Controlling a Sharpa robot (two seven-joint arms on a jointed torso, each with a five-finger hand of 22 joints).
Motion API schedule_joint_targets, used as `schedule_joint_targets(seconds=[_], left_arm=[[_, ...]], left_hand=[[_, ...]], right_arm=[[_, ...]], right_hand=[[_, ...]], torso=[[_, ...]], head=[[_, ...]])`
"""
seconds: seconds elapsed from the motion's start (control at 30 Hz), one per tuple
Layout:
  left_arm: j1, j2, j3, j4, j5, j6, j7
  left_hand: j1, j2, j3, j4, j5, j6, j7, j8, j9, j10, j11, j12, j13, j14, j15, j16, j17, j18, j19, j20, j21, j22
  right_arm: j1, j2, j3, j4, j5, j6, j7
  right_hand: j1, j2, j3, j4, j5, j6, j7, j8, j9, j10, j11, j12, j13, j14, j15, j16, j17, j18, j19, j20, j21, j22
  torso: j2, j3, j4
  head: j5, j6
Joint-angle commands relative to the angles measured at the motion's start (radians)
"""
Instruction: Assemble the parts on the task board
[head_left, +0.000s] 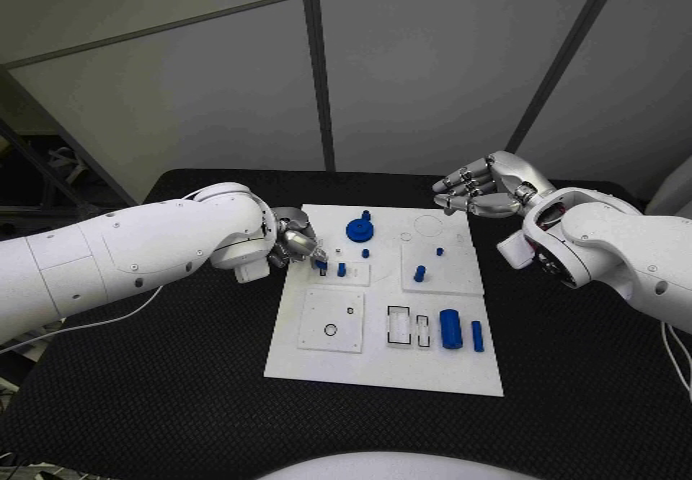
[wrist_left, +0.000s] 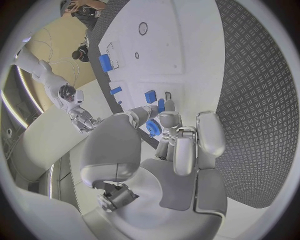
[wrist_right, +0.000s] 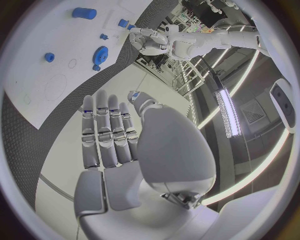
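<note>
Several blue parts sit on the white task board (head_left: 325, 355), which lies in the middle of the black table (head_left: 144, 400). A blue gear (head_left: 359, 231) with a small separate blue part just behind it stands near the board's far edge. Just in front of it are a small blue peg (head_left: 342, 269) and, further toward the right arm, another small peg (head_left: 420, 272) and a tiny blue stub (head_left: 438, 252). Nearer the robot, a thick blue cylinder (head_left: 451, 326) lies beside a slim blue pin (head_left: 477, 335), the two close together and roughly parallel, next to two outlined rectangular slots. A raised square plate (head_left: 330, 320) with a small ring hole occupies the near left part of the board.

The left hand (head_left: 296, 243) hovers at the board's left edge, its fingers curled down, and a small blue piece (head_left: 320, 263) shows at its fingertips; the left wrist view shows fingertips (wrist_left: 164, 120) closed around something blue, so the hand seems to be pinching that piece just above the board.

The right hand (head_left: 483, 188) hangs beyond the board's far right corner, well apart from every part, its fingers close together, slightly curled and holding nothing; the right wrist view shows them side by side.
</note>
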Motion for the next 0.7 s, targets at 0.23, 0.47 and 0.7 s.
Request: schedule_joint_targets(seconds=[0.23,0.47,0.7], left_arm=[[-0.002,0.008,-0.001,0.006,-0.104,0.011,-0.004],[-0.003,0.018,-0.001,-0.004,-0.129,0.036,-0.009],[-0.002,0.028,-0.001,-0.012,-0.145,0.061,-0.012]], left_hand=[[-0.012,0.000,0.159,-0.157,0.006,0.011,-0.001,0.007,0.001,0.008,0.000,0.006,0.003,0.099,-0.008,0.004,0.233,-0.113,0.009,-0.002,0.007,0.002],[-0.017,-0.001,0.160,-0.159,0.008,0.013,-0.003,0.009,0.002,0.012,-0.001,0.009,0.006,0.099,-0.009,0.004,0.233,-0.114,0.011,-0.002,0.009,0.005],[-0.019,-0.001,0.159,-0.159,0.008,0.014,-0.003,0.010,0.002,0.014,-0.002,0.010,0.009,0.099,-0.009,0.003,0.233,-0.114,0.012,-0.003,0.011,0.007]], right_arm=[[0.002,0.000,0.001,0.001,-0.012,0.006,0.005],[0.002,0.000,0.001,0.002,-0.013,0.007,0.005],[0.002,0.000,0.001,0.003,-0.014,0.006,0.005]], right_hand=[[-0.002,0.005,0.002,-0.005,0.002,-0.004,0.003,-0.006,0.001,-0.005,0.002,-0.007,-0.001,0.000,0.003,-0.006,0.000,0.004,0.005,0.002,-0.005,-0.001],[-0.002,0.005,0.002,-0.005,0.002,-0.004,0.003,-0.006,0.001,-0.005,0.002,-0.007,-0.001,0.000,0.003,-0.006,0.000,0.004,0.005,0.002,-0.005,-0.001],[-0.002,0.005,0.002,-0.005,0.002,-0.004,0.003,-0.006,0.001,-0.005,0.002,-0.007,-0.001,0.000,0.003,-0.006,0.000,0.004,0.005,0.002,-0.005,-0.001]], torso=[[0.001,-0.0001,-0.0001],[0.001,-0.0005,-0.0007],[0.000,0.0000,-0.0006]], head=[[-0.001,-0.004],[0.000,-0.007],[-0.002,-0.008]])
